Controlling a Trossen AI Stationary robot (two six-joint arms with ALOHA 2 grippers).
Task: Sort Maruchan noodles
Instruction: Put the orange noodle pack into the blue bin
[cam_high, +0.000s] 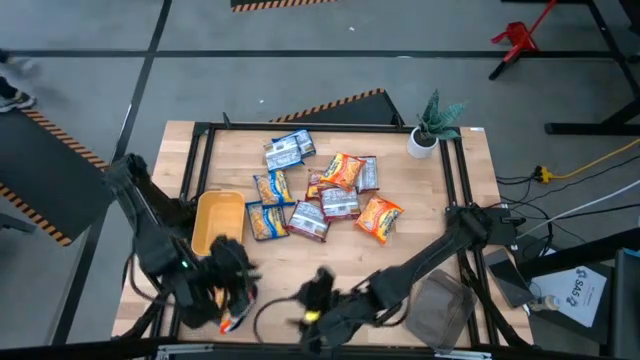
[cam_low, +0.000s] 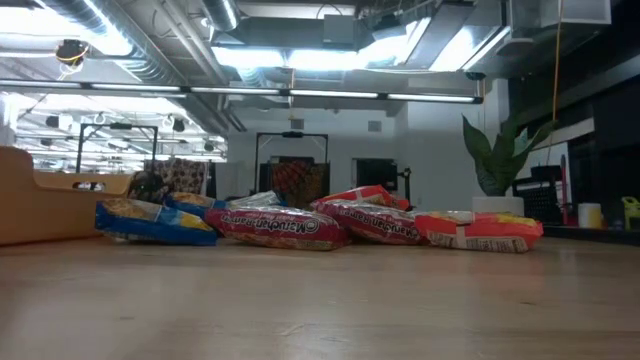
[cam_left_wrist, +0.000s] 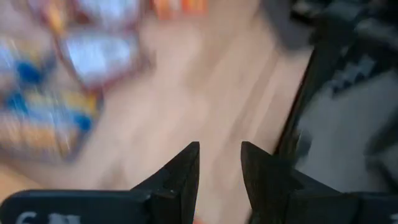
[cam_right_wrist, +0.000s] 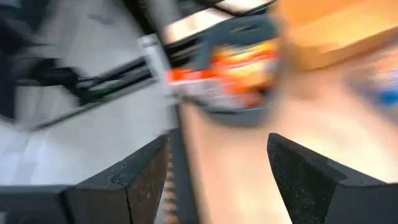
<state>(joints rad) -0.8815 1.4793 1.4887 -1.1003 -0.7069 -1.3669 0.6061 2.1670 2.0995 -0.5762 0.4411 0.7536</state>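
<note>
The Maruchan noodles (cam_high: 320, 190) lie in a loose pile on the table's middle: orange, blue-and-yellow and red-and-silver packets, also seen flat on the wood in the low view (cam_low: 300, 225). Two orange packets lie in a dark grey tray at the near left edge (cam_high: 232, 322). My left gripper (cam_high: 238, 283) hovers near the near edge by that tray, with its fingers (cam_left_wrist: 220, 168) a little apart and nothing between them. My right gripper (cam_high: 318, 295) is at the near edge's middle, partly open and empty, facing the tray.
A yellow tray (cam_high: 212, 225) sits left of the pile. A grey tray (cam_high: 445, 310) sits at the near right corner. A potted plant (cam_high: 432, 125) stands at the far right corner. A black frame (cam_high: 195, 150) rims the table. Bare wood lies between the pile and the near edge.
</note>
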